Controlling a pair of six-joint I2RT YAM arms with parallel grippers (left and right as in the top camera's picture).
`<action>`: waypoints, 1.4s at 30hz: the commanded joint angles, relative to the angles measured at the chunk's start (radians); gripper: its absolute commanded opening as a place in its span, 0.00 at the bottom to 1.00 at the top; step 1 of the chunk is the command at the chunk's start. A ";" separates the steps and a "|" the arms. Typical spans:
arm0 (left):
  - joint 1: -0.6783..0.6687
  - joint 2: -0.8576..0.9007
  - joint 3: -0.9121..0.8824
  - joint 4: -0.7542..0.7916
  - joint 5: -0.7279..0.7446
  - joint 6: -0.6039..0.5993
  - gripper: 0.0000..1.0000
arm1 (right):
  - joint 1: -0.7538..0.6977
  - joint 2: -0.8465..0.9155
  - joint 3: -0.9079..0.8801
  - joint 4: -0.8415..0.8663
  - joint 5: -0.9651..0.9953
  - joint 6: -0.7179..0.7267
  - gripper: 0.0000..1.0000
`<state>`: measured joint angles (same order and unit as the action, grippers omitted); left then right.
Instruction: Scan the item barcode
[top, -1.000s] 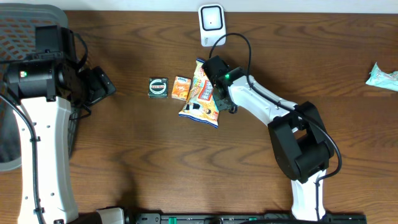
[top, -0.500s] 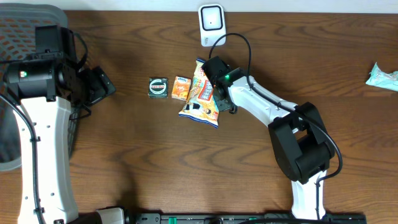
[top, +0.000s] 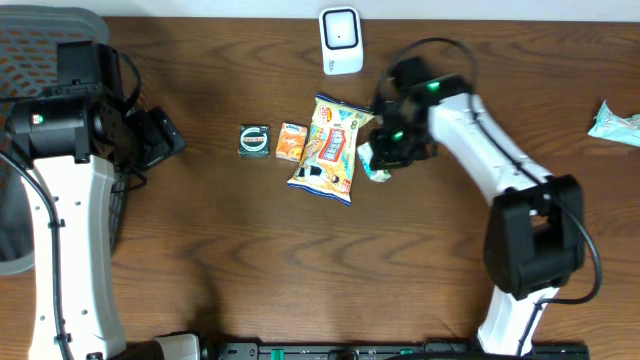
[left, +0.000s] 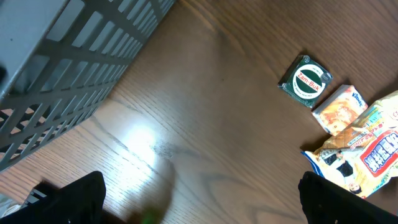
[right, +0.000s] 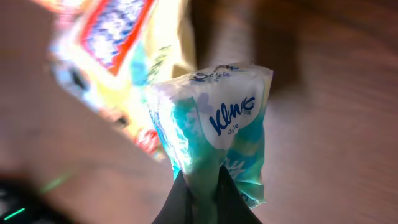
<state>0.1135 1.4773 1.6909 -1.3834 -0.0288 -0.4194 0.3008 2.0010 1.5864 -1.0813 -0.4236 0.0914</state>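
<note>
Right end effector (right: 198, 188): mine, closed on one end of a white-and-teal plastic tissue packet (right: 214, 134), which my dark fingers (right: 179, 202) pinch between them.
Packet face: blue script lettering is turned toward my wrist camera; I cannot make out a barcode.
Packet position: seen from overhead, it is just beside the yellow-and-orange crinkled snack bag (top: 329, 150), at the bag's 3 o'clock. It is clear of the brown wooden tabletop (top: 300, 260).
Scanner: a white boxy scanner (top: 341, 40) stands at the tabletop's 12 o'clock edge, at about 11 o'clock from the packet and apart from it.
Other items: a small orange box (top: 291, 142) touches the bag at its 9 o'clock; a dark green square packet with a round label (top: 255, 140) lies just beyond it.
Left end effector (left: 199, 202): jaws wide apart, holding nothing, over bare wood near a grey mesh basket (left: 68, 68).
Far edge: another teal packet (top: 615, 122) lies at 3 o'clock.
</note>
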 joint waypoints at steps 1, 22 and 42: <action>0.002 0.007 -0.005 -0.003 -0.006 -0.005 0.98 | -0.072 -0.005 -0.062 0.002 -0.294 -0.093 0.01; 0.002 0.007 -0.005 -0.003 -0.006 -0.005 0.98 | -0.366 -0.004 -0.195 -0.080 -0.068 -0.032 0.18; 0.002 0.007 -0.005 -0.003 -0.006 -0.005 0.98 | -0.271 -0.004 -0.207 -0.028 0.025 -0.032 0.57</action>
<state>0.1135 1.4773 1.6909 -1.3834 -0.0288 -0.4194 0.0238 2.0014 1.4082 -1.1202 -0.4088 0.0494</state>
